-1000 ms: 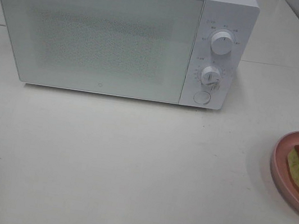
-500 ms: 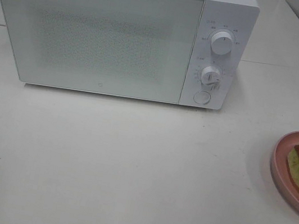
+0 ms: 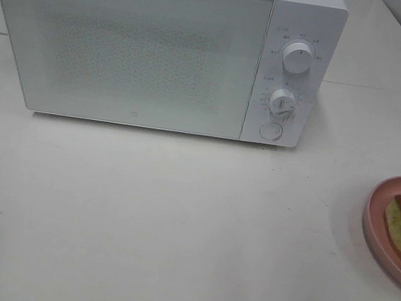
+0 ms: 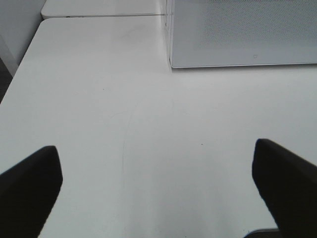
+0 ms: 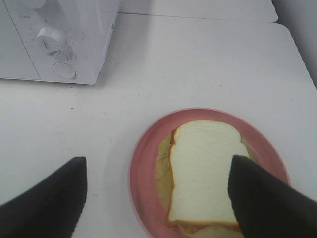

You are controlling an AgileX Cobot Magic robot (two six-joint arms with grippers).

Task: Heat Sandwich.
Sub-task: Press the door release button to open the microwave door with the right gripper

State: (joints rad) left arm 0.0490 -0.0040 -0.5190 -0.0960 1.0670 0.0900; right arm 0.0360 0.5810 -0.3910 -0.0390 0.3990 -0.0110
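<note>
Beneath the spread right tool (image 5: 157,160), the sandwich (image 5: 203,168) lies on a plate (image 5: 143,148).

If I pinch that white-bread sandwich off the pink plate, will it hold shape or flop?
The white sliced-bread sandwich looks soft and thin, so it likely squashes and sags when pinched. Its layers lie offset with pale filling showing, so they may slide apart. Likely light, it may skid on the round pink plate.

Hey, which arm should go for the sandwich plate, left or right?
Right, probably. The right pincer is open and aimed at the sandwich on the pink plate. The left pincer faces only tabletop beside the microwave.
</note>
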